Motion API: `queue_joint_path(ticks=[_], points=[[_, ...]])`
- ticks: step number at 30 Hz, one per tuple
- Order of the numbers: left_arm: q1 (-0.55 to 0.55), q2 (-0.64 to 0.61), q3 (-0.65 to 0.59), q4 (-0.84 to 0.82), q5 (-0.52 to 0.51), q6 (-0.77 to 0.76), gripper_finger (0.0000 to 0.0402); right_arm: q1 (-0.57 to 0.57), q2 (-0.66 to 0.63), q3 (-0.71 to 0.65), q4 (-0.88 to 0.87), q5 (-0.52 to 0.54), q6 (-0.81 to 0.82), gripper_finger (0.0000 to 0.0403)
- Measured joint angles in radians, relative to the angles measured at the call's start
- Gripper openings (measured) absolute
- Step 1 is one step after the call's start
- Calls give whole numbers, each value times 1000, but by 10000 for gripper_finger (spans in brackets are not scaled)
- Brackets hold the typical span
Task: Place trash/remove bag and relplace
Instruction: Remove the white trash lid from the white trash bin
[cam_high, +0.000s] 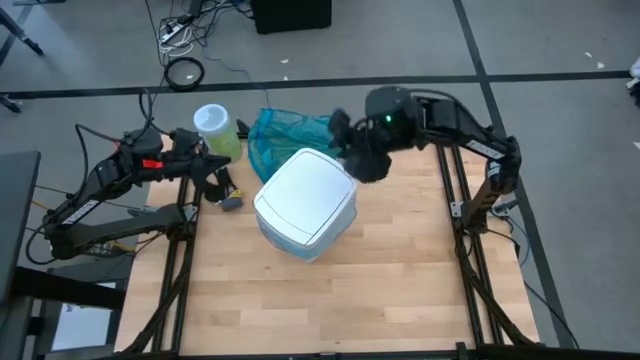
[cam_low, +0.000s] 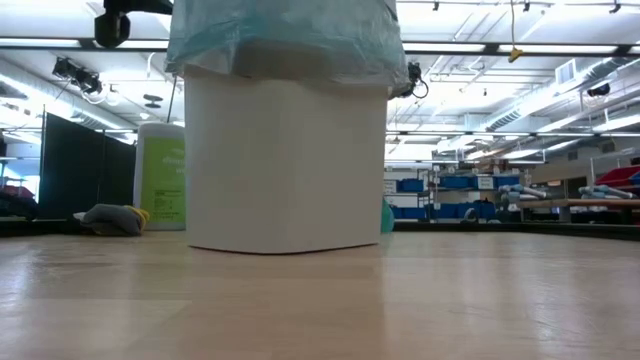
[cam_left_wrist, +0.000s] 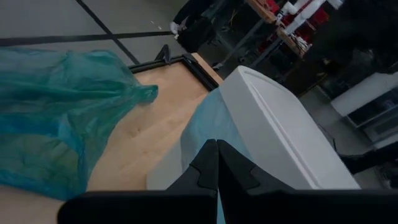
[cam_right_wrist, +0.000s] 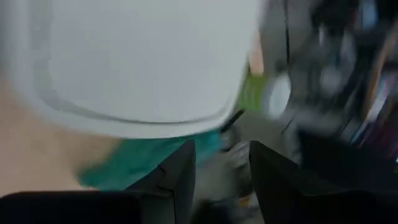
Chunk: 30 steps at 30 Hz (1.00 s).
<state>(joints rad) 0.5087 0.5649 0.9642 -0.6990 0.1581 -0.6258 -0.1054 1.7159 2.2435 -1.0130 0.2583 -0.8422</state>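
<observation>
A white bin (cam_high: 305, 205) with a shut lid stands on the table's middle. The light sky-blue bag (cam_low: 285, 45) lines it and drapes over its rim, also showing in the left wrist view as the bag (cam_left_wrist: 202, 124) under the lid. No trash scraps are in view. My left gripper (cam_high: 220, 185) (cam_left_wrist: 217, 155) is shut, left of the bin and apart from it. My right gripper (cam_high: 358, 160) (cam_right_wrist: 221, 168) is open and hovers by the bin's far right corner.
A darker teal-green bag (cam_high: 285, 135) lies on the table behind the bin. A green canister with a white cap (cam_high: 215, 130) stands at the far left. A small grey and yellow object (cam_low: 112, 218) lies near my left gripper. Bare wood (cam_high: 330, 300) spreads on the near side.
</observation>
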Motion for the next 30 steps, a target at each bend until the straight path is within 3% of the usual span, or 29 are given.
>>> queue_joint_path(ticks=[8,12,30], points=[[0,24,0,44,-8,-14,5,-95,0,0,-2,-151,789,137],[0,41,0,79,-8,-10,5,-82,0,0,-27,-158,1001,136],[0,69,0,87,54,-7,5,-56,102,-8,-3,-68,1103,133]])
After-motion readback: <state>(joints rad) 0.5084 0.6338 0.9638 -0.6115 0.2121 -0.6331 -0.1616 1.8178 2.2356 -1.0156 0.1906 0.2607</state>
